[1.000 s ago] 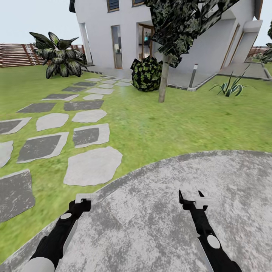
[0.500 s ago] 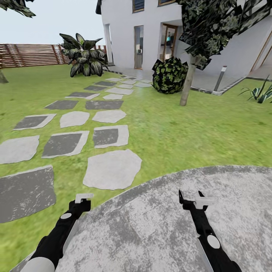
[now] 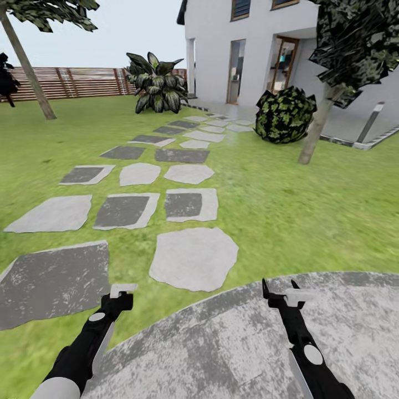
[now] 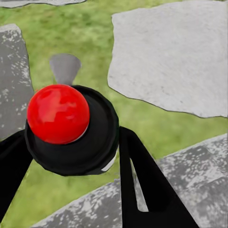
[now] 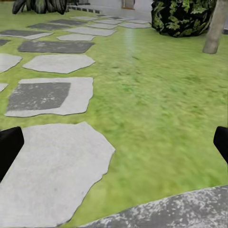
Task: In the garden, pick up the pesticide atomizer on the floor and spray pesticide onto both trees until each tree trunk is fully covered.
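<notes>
1. We see the garden lawn (image 3: 310, 205) ahead, crossed by a path of flat, irregular stepping stones (image 3: 194, 259), some pale grey and some dark and speckled, leading to a white house (image 3: 266, 50).
2. Our arms sit over a rounded, mottled grey paved patch (image 3: 249, 343) at the near edge of the lawn.
3. Two trees stand apart: the left tree trunk (image 3: 27, 66) leans and rises before the brown slatted fence (image 3: 83, 83), the right tree trunk (image 3: 316, 130) stands just beside a round bush (image 3: 285, 115). Both trunks are bare, pale grey-brown columns under ragged dark foliage.
4. A broad-leaved palm (image 3: 158, 83) grows near the house corner, and a short grey bollard (image 3: 370, 122) stands beyond the right trunk.
5. The left gripper (image 3: 122, 293) is clenched on the pesticide atomizer (image 4: 71, 128), a round black body with a glossy red ball on top. In the left wrist view its grey nozzle (image 4: 65, 69) points away from the camera, over grass and stone, its long axis along the fingers.
6. The right gripper (image 3: 280, 291) is released, its dark fingers (image 5: 9, 147) spread wide, with nothing between them.
</notes>
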{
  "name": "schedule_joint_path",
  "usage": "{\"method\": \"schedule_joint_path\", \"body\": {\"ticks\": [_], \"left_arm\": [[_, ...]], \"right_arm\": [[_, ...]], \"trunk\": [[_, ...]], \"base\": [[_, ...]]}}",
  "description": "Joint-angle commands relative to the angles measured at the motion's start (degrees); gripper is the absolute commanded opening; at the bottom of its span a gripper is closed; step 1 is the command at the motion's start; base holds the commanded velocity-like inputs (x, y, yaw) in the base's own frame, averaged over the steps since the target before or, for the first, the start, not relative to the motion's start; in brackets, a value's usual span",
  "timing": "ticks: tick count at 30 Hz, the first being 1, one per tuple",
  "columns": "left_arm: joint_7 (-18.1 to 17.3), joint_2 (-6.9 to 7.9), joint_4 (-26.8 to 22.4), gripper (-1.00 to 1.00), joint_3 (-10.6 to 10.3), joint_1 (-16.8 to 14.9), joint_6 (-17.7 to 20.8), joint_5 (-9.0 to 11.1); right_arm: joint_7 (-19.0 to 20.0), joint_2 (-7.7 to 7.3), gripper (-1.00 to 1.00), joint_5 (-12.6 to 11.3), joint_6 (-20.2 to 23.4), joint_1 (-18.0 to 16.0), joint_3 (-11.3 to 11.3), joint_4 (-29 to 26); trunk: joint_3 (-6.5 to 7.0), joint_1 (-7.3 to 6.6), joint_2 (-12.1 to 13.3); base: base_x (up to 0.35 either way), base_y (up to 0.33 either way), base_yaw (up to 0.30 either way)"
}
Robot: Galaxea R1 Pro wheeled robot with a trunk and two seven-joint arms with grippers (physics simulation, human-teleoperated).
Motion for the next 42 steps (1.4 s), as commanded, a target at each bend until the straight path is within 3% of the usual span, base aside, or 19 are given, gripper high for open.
{"method": "schedule_joint_path", "body": {"ticks": [1,13,42], "left_arm": [[0.01,0.00,0.00,-1.00,0.00,0.00,-0.01,-0.01],[0.04,0.00,0.00,-1.00,0.00,0.00,0.03,-0.01],[0.13,-0.03,0.20,-1.00,0.00,-0.04,0.05,-0.01]], "right_arm": [[0.00,0.00,1.00,0.00,0.00,0.00,0.00,0.00],[0.00,0.00,1.00,0.00,0.00,0.00,0.00,0.00],[0.00,0.00,1.00,0.00,0.00,0.00,0.00,0.00]], "trunk": [[0.04,0.00,0.00],[0.49,0.00,0.00],[2.07,0.00,0.00]], "base": [[0.279,0.213,0.278],[0.308,0.111,0.275],[0.341,-0.033,0.236]]}}
